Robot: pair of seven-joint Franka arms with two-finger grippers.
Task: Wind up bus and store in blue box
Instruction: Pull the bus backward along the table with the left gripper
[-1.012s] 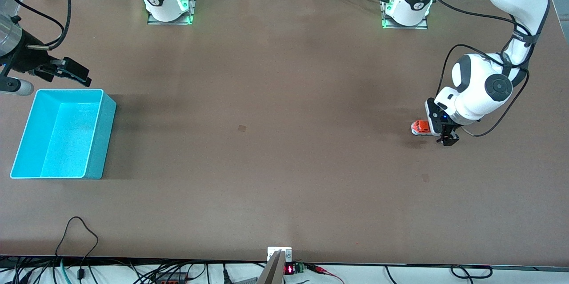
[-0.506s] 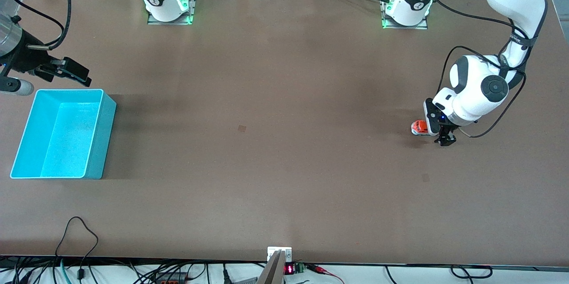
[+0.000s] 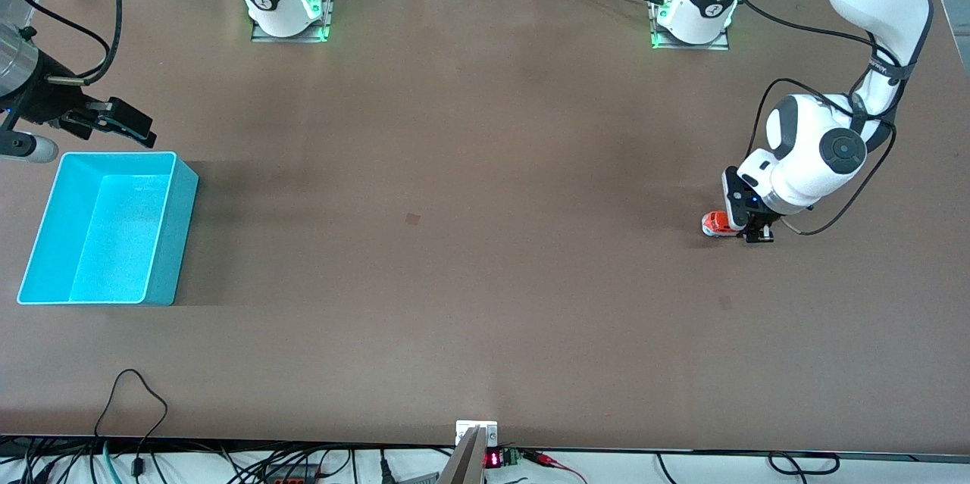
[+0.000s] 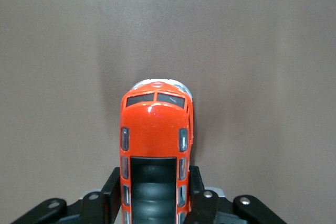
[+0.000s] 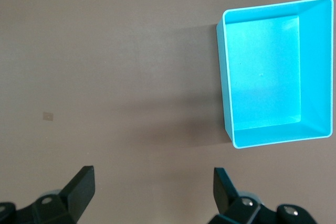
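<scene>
The small orange-red bus [image 3: 714, 224] stands on the table toward the left arm's end. My left gripper [image 3: 758, 233] is down at the table, shut on the bus. In the left wrist view the black fingers [image 4: 112, 183] press on both sides of the bus [image 4: 156, 129], whose front end sticks out past them. The blue box [image 3: 106, 234] lies open and empty toward the right arm's end. My right gripper [image 3: 115, 123] hangs open over the table by the box's farther rim and holds nothing. The right wrist view shows the right gripper [image 5: 152, 178] and the blue box [image 5: 227, 103].
Both arm bases [image 3: 288, 14] [image 3: 693, 22] stand along the table's farther edge. Small square marks [image 3: 411, 218] [image 3: 725, 303] are on the brown table top. Cables [image 3: 129, 408] and a small device [image 3: 476, 435] lie at the nearest edge.
The left gripper's fingers have closed onto the bus, and the hand has not shifted along it. The right arm has not moved.
</scene>
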